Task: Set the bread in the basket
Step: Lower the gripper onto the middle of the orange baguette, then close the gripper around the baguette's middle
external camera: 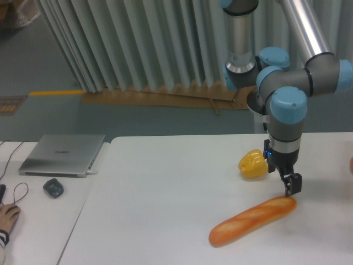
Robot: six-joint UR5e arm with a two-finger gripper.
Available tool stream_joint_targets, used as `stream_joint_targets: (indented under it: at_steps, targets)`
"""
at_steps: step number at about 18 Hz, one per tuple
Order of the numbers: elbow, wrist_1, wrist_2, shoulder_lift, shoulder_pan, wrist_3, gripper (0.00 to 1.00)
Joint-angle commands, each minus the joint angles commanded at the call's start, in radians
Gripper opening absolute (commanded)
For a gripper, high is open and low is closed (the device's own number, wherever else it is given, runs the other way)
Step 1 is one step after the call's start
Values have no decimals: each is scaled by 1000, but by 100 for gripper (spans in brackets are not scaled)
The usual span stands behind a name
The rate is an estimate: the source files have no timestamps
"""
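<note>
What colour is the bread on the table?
Glossy orange-brown bread with paler slashes, seen in the fixed camera view.

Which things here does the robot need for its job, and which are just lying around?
For the job:
- bread
- gripper, just above the bread's right end
- no basket in view

Just lying about:
- yellow pepper
- laptop
- mouse
</note>
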Motion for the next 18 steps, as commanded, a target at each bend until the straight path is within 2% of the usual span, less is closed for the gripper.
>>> stream_joint_targets:
  at_steps: [4,18]
  targets:
    - [29,32,3,-38,-26,-3,100]
    - [43,112,67,-100,-68,-78,100]
